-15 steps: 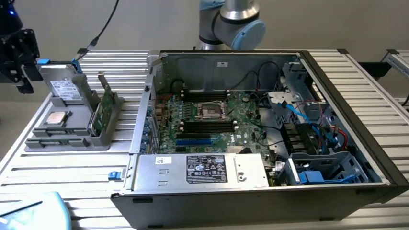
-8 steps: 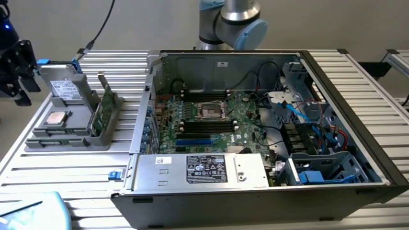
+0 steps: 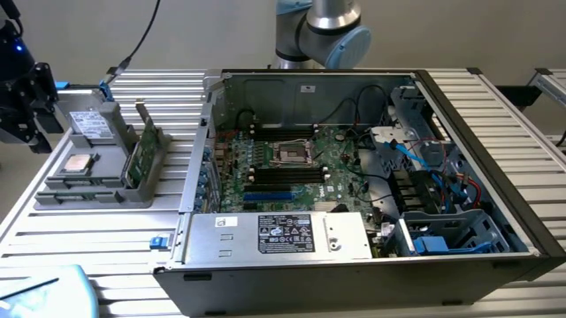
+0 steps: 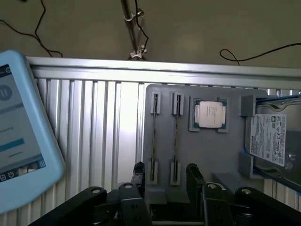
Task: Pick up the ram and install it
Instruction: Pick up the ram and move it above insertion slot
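Note:
The ram (image 3: 144, 157), a long green board, stands on its edge in the grey holder tray (image 3: 84, 193) on the exterior view's left, beside the open computer case. In the wrist view it appears edge-on as a thin line (image 4: 176, 136) between two grey clips of the tray (image 4: 211, 155); a second thin line lies parallel to it. My gripper (image 3: 31, 132) hangs high at the exterior view's left edge, apart from the ram. In the wrist view the gripper (image 4: 165, 173) is open, its black fingers (image 4: 194, 175) standing either side of the two lines, holding nothing.
On the tray also sit a square silver processor (image 4: 209, 114) and a grey drive with a white sticker (image 4: 273, 141). The open case (image 3: 372, 172) shows the motherboard with black memory slots (image 3: 283, 173). A light blue tablet (image 4: 21, 141) lies on the slatted table.

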You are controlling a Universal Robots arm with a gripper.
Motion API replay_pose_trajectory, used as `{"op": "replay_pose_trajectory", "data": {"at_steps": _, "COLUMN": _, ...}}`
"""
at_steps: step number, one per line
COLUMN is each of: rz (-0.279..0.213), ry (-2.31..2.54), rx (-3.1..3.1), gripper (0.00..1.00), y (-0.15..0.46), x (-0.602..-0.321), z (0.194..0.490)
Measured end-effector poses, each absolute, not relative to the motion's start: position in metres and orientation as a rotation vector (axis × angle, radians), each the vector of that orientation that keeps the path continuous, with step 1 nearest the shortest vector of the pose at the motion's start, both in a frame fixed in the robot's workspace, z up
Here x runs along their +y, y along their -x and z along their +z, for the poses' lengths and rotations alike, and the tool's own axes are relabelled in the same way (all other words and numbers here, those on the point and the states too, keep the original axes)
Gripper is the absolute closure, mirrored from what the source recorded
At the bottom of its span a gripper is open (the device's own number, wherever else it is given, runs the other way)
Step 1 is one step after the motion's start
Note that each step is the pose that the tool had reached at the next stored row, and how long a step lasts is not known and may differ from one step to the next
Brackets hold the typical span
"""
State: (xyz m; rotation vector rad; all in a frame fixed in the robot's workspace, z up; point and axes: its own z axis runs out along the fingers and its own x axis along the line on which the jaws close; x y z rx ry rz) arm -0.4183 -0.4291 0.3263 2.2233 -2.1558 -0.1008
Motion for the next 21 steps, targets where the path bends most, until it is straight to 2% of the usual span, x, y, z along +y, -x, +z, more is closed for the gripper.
{"op": "replay_pose_trajectory", "data": {"at_steps": 21, "rz": -0.101, "ry": -2.223, "rx": -2.156, "gripper": 0.51, "y": 0.418, "x": -0.433, "z": 0.288}}
